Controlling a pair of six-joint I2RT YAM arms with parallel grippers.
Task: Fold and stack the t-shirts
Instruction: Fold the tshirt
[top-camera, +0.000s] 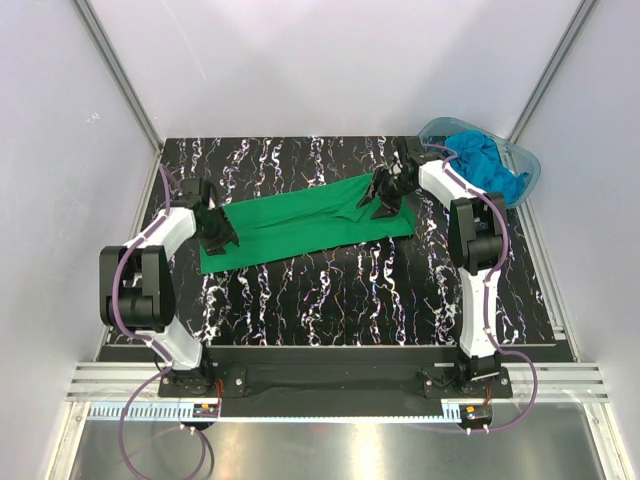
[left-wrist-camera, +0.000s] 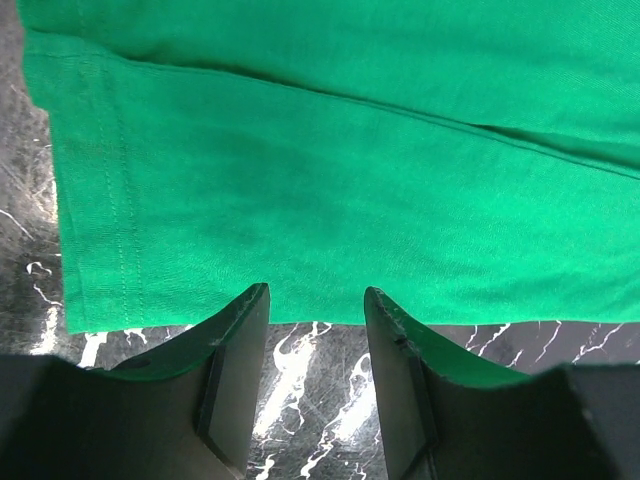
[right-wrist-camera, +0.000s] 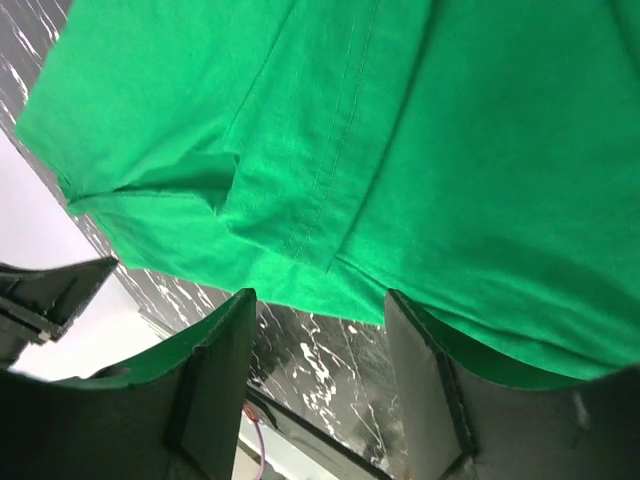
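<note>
The green t-shirt (top-camera: 300, 225) lies flat on the tabletop (top-camera: 350, 300) as one long folded strip, and each tool stands at one end of it.

The left tool (left-wrist-camera: 315, 292) is partly open and has hold of nothing. Between its jaws there is only bare marbled tabletop. The shirt's near edge runs straight across just ahead of the jaw tips. A stitched hem forms the cloth's end ahead and to the left of the tool, and the corner lies just beyond the left jaw. Farther ahead, a fold line crosses the cloth at a slant. Left of the hem the tabletop is bare.

The right tool (right-wrist-camera: 318, 297) is also partly open and clamps nothing. The cloth's edge sits right at its jaw tips, with tabletop showing in the gap behind it. A double-stitched hem runs away from the tool, and a loose flap lies ahead to its left, ending at a bare strip of tabletop.

Behind both tools, towards the arm bases, a broad band of tabletop lies open. Beyond the shirt the free strip is narrower. The turquoise-blue t-shirts (top-camera: 485, 160) are heaped in a clear tub (top-camera: 528, 165) near the right tool, on its outer side, at the tabletop's far corner.
</note>
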